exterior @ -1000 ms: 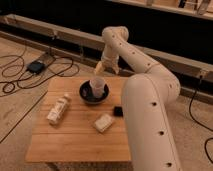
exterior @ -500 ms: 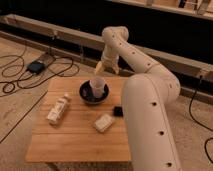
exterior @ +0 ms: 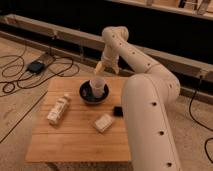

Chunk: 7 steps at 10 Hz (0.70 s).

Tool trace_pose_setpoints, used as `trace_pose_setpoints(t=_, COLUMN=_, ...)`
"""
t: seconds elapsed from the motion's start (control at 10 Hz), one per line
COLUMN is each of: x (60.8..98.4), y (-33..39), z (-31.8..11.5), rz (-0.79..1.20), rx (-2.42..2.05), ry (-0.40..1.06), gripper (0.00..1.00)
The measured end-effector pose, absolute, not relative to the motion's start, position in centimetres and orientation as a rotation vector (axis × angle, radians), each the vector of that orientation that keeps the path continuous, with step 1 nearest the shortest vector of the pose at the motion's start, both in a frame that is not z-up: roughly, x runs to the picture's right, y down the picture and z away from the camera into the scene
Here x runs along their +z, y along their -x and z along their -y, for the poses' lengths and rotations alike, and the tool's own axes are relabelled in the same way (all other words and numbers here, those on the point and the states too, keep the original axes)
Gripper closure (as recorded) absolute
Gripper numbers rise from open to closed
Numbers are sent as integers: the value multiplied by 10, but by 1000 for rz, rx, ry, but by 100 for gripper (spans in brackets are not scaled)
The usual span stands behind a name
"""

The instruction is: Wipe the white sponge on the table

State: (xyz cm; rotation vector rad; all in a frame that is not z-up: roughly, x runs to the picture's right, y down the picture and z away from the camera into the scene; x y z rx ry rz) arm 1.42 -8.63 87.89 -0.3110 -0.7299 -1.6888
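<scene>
The white sponge (exterior: 103,122) lies flat on the wooden slatted table (exterior: 75,135), right of centre, near the arm's thick white body. My gripper (exterior: 101,67) hangs above the table's far edge, just behind a dark bowl (exterior: 93,93) with a white cup (exterior: 97,86) standing in it. The gripper is well away from the sponge and holds nothing that I can see.
A white bottle (exterior: 58,109) lies on the table's left side. A black flat device (exterior: 118,111) lies just right of the sponge, partly behind the arm (exterior: 145,110). Cables and a power block (exterior: 36,66) lie on the floor at the left.
</scene>
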Motion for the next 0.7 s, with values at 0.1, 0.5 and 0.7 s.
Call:
trace_pose_setpoints(t=0.1, x=879, y=-14, z=86, rz=730, rx=-1689, ry=311, gripper=20)
trace_pose_setpoints(t=0.5, x=879, y=-14, z=86, rz=730, rx=-1689, ry=312, gripper=20)
trace_pose_setpoints(t=0.7, x=879, y=-18, z=83, rz=733, rx=-1689, ry=321, gripper=20)
